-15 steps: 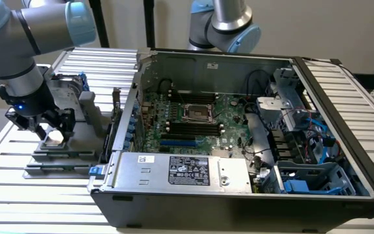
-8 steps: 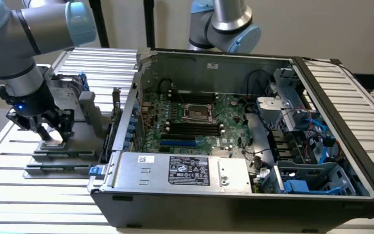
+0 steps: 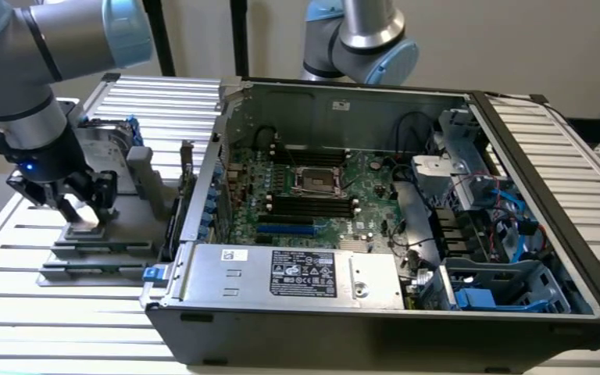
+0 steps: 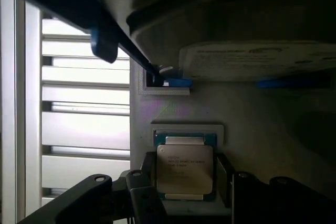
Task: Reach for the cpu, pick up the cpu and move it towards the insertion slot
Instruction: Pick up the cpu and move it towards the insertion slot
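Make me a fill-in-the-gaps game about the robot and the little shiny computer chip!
1. The black gripper hangs over the slatted metal table, on the exterior view's ____ of the open black computer case.
2. The small flat square cpu with a shiny silver-grey top lies ____ that case.
3. The square silver-framed insertion slot has ____ chip in it.
Missing words: left; outside; no.
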Tool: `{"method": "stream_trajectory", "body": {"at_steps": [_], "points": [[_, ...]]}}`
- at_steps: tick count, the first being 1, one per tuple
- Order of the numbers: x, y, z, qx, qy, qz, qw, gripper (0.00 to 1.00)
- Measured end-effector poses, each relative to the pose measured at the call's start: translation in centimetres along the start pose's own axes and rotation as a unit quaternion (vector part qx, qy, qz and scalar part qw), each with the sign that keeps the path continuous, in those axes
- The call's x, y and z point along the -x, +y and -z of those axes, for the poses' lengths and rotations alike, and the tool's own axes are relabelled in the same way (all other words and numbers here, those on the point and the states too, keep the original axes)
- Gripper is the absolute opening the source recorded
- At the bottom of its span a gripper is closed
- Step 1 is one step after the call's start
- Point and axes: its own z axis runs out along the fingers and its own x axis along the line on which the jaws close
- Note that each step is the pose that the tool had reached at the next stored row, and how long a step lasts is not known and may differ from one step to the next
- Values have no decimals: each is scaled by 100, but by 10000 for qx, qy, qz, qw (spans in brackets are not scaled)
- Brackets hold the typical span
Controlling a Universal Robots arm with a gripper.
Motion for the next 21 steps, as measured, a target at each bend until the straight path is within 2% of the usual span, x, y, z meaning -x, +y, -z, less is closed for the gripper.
{"method": "stream_trajectory", "body": {"at_steps": [5, 16, 21], "points": [[-5, 4, 168, 0, 0, 0, 10000, 54], [-15, 16, 666, 0, 0, 1, 10000, 54], [34, 19, 895, 0, 0, 0, 10000, 54]]}}
